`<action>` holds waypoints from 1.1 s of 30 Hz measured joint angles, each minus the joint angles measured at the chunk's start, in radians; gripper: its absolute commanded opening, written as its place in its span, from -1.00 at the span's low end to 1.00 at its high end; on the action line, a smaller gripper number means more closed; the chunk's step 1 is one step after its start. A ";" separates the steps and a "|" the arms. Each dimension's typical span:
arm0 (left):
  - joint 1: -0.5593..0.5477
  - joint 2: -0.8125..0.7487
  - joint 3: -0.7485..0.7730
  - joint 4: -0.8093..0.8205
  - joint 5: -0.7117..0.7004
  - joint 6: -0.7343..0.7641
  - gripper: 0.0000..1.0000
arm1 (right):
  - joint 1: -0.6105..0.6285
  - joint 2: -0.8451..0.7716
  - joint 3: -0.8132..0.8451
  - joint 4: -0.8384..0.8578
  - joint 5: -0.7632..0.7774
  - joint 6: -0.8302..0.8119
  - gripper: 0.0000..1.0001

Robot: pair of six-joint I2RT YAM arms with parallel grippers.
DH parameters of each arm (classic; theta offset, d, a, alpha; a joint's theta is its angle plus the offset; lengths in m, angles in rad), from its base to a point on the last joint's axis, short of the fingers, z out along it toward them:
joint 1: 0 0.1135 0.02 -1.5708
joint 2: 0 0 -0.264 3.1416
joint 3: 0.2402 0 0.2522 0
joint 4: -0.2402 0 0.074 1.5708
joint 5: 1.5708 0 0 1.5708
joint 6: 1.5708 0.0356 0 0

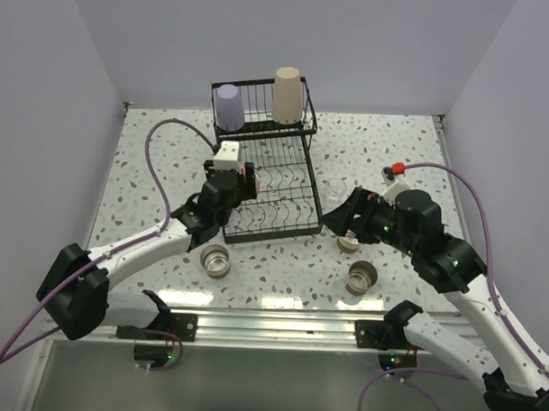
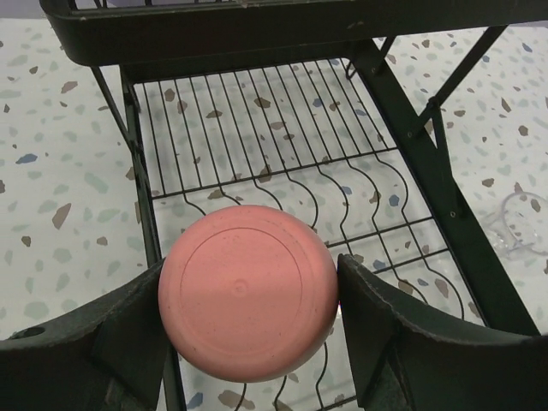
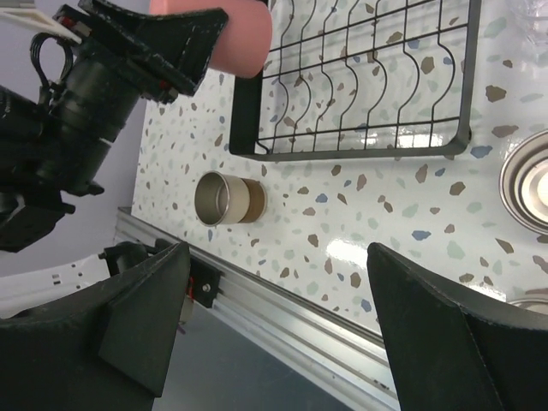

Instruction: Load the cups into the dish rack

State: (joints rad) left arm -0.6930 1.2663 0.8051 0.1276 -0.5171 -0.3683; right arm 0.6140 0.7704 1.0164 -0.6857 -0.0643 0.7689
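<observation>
- Right up close: a salmon-pink round plastic cup (image 2: 247,295), clamped in the left pincer (image 2: 250,278), base facing the wrist camera, over the near left edge of the black wire dish rack (image 1: 284,183).
- right pincer (image 3: 278,257) is spread wide with nothing in it, above the speckled tabletop (image 1: 394,147).
- lavender cup (image 1: 229,106) and tall beige cup (image 1: 287,95) are in the rack's upper basket.
- three short tan-and-metal cups (image 1: 217,259) (image 1: 361,277) (image 1: 348,243) and a clear glass (image 1: 336,186) are out on the tabletop.

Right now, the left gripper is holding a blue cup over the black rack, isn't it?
Not blue. The left wrist view shows the cup in the left gripper is red-pink. The rest is right: it is held over the black rack.
</observation>
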 measured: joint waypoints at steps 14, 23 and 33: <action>-0.002 0.268 -0.067 0.482 -0.138 0.146 -1.00 | 0.000 -0.019 -0.011 -0.071 0.014 -0.011 0.73; -0.001 0.433 -0.017 0.537 -0.165 0.144 -1.00 | 0.000 -0.018 -0.011 -0.096 0.014 -0.024 0.73; 0.052 0.473 0.032 0.537 -0.172 0.124 -0.26 | 0.000 -0.013 -0.011 -0.115 0.021 -0.033 0.73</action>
State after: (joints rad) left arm -0.6407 1.7393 0.8375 0.6643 -0.6891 -0.2447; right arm 0.6140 0.7578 1.0054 -0.8005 -0.0437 0.7357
